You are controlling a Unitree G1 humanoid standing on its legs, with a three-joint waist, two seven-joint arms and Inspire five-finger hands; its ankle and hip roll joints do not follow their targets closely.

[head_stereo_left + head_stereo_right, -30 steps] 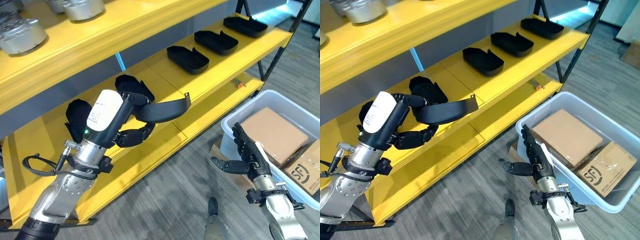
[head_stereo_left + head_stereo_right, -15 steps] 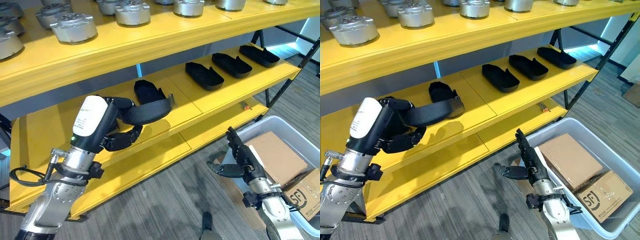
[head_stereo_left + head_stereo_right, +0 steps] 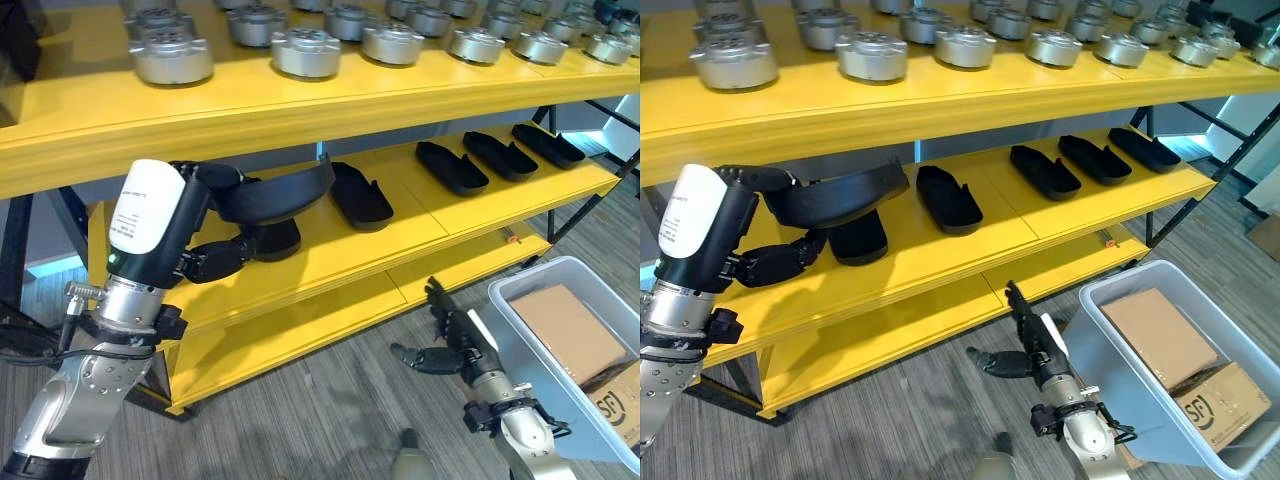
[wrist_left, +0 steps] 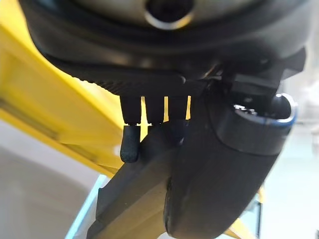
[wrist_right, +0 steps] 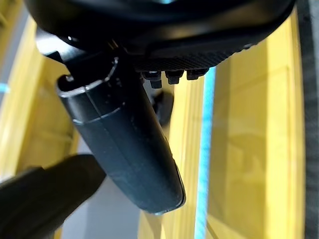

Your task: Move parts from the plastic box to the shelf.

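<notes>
My left hand (image 3: 216,262) is shut on a black curved shell part (image 3: 277,194), fingers curled over it and thumb beneath. It holds the part in the air just above the yellow middle shelf (image 3: 330,255), over another black part (image 3: 277,240) lying there. In the left wrist view the fingers (image 4: 129,144) press against the dark part (image 4: 199,184). Several more black parts (image 3: 360,197) lie in a row along that shelf. My right hand (image 3: 455,340) is open and empty, low over the floor beside the grey plastic box (image 3: 520,335).
The plastic box holds cardboard boxes (image 3: 562,335). Round metal parts (image 3: 305,50) line the top shelf. A lower yellow shelf (image 3: 300,320) runs just above the grey wood floor. A dark shelf leg (image 3: 590,175) stands at the right.
The camera has tilted up, so the whole picture has shifted. My left hand has carried the black part further in over the middle shelf. The right hand stays open by the box.
</notes>
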